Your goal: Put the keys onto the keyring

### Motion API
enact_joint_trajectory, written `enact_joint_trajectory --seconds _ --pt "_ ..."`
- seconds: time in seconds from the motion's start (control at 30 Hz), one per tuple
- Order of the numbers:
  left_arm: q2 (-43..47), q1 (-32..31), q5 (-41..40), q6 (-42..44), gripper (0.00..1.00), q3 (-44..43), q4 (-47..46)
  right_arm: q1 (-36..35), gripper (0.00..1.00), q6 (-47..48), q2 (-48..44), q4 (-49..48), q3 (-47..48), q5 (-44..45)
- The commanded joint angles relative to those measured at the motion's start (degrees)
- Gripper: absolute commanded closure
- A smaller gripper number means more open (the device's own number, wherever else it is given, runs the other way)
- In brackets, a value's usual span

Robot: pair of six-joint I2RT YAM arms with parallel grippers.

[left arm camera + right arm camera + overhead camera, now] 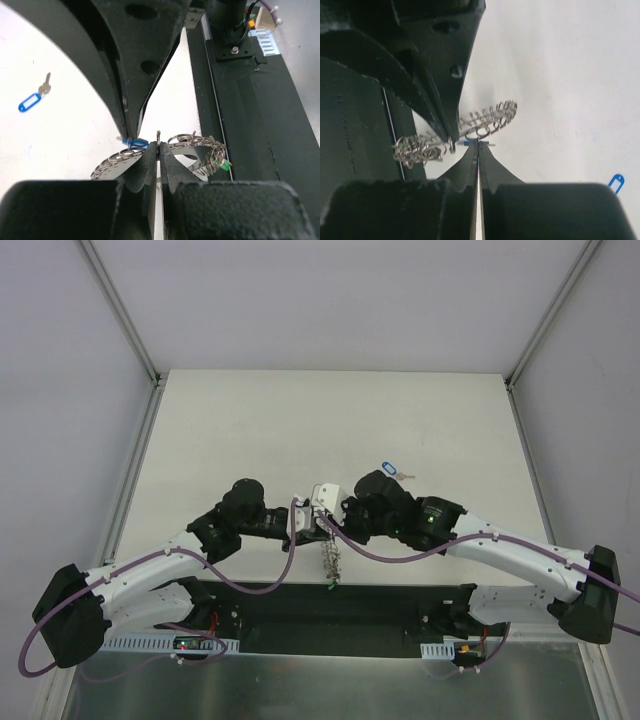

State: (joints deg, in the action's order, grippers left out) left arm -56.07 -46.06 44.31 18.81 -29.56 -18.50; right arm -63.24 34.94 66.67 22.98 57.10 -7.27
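Silvery coiled keyring (192,139) is at the near edge of the bench (300,420), one thin loop pinched in the closed left pincer (159,151). Right pincer (478,148), closed too, grips a small blue-headed key (135,143) just beside that loop. Second one, the blue-tagged key (391,470), rests well apart on the bench

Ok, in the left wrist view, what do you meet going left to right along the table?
Blue-tagged silver key lying loose → small blue plastic key head → green plastic tag at the coiled silver keyring's right end → black base strip.
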Motion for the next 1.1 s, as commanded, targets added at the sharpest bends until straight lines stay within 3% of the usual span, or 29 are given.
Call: enact_joint_trajectory --seconds 0.0,0.3,0.43,0.77,1.07 --pt "1.0 0.9 -8.4 0.2 1.0 -3.8 4.6 0.0 0.99 -0.8 -1.3 4.5 -1.0 0.2" --pt "8.9 0.9 -25.1 0.2 1.0 -7.0 20.2 8.1 0.99 -8.1 2.1 21.5 -1.1 12.3" --pt "14.4 0.9 -30.9 1.8 1.0 -5.5 23.9 10.9 0.99 -8.0 10.6 26.8 0.3 17.0" --pt "19.9 0.9 -39.1 6.6 1.0 -4.1 26.7 11.7 0.99 -5.9 32.0 19.9 10.0 15.7" --pt "20.7 1.0 -40.0 7.1 1.0 -3.7 26.7 11.6 0.99 -5.5 40.1 14.8 14.6 11.8"
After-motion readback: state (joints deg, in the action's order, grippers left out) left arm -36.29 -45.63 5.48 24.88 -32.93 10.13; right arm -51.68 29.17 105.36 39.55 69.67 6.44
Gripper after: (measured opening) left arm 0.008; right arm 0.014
